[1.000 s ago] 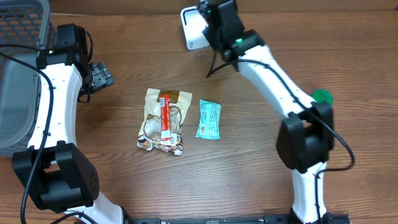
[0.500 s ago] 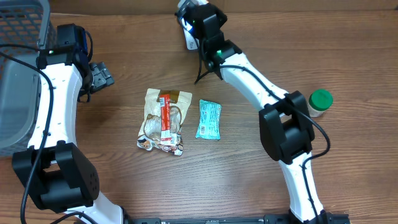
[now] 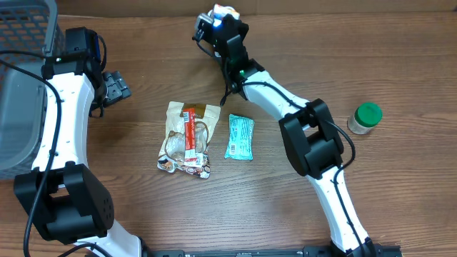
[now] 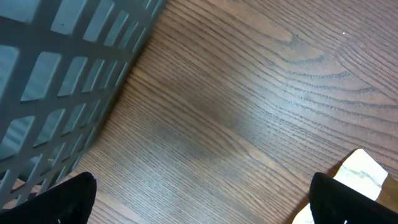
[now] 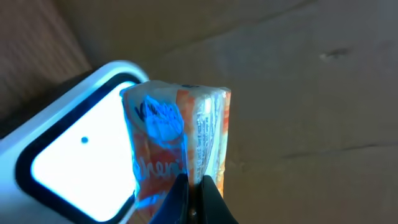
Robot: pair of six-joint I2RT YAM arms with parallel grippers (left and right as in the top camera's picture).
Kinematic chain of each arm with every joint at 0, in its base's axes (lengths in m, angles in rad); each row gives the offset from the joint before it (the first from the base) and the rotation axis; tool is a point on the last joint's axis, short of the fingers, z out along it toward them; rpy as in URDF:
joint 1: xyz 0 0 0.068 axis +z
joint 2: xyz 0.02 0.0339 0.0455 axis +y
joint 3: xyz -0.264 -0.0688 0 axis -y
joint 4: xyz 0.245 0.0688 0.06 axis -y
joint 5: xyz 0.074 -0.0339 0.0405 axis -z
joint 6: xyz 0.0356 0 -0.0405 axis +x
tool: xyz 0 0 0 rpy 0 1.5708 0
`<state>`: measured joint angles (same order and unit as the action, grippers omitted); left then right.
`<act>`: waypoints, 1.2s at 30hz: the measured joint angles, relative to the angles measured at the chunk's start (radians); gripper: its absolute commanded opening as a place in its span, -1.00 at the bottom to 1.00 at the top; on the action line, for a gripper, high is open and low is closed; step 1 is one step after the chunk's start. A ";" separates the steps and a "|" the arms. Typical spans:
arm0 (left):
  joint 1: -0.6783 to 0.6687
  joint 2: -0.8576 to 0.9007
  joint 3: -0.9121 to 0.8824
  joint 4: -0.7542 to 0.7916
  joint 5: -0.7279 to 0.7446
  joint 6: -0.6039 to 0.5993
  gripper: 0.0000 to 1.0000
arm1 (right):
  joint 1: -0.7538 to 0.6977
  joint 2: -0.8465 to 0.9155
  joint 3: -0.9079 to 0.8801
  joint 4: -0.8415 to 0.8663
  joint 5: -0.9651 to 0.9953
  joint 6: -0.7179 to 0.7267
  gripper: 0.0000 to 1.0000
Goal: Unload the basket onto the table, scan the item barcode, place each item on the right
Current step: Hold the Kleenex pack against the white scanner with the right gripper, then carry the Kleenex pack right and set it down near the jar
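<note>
Wood-grain table, basket, snack packet in right pincer

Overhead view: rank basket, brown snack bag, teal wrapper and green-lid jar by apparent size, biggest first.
1. gray basket, largest even though it is cut off by the frame edge
2. brown snack bag
3. teal wrapper
4. green-lidded jar

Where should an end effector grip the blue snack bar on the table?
Probably mid-length on the blue snack bar, from straight above, fingers across its narrow width: it lies flat on the table, long and thin, bare wood along both long sides.
</note>
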<state>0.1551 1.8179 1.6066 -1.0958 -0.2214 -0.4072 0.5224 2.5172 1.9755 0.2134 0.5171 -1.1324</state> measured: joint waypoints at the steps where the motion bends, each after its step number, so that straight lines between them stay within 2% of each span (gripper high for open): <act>1: 0.000 0.000 0.000 0.000 0.000 0.000 1.00 | 0.000 0.011 0.000 0.003 0.005 -0.016 -0.93; 11: 0.000 0.000 0.000 0.000 0.000 0.000 1.00 | 0.001 0.041 0.000 0.011 0.022 -0.066 -0.93; 18: 0.000 0.000 0.000 0.000 0.000 0.000 0.99 | 0.001 0.040 0.000 0.016 0.072 0.026 -0.93; 24: 0.000 0.000 0.000 0.000 0.000 0.000 1.00 | 0.001 0.024 0.000 -0.010 0.096 0.179 -0.93; 29: 0.000 0.000 0.000 0.000 0.000 0.000 1.00 | 0.001 -0.090 -0.002 -0.192 0.101 0.344 -0.93; 32: 0.000 0.000 0.000 0.000 0.000 0.000 0.99 | 0.000 -0.214 -0.003 -0.391 0.103 0.475 -0.93; 36: 0.000 0.000 0.000 0.000 0.000 0.000 1.00 | -0.020 -0.395 0.003 -0.779 0.084 0.734 -0.93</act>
<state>0.1551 1.8179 1.6066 -1.0958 -0.2214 -0.4072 0.5026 2.1220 1.9789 -0.5652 0.6010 -0.3988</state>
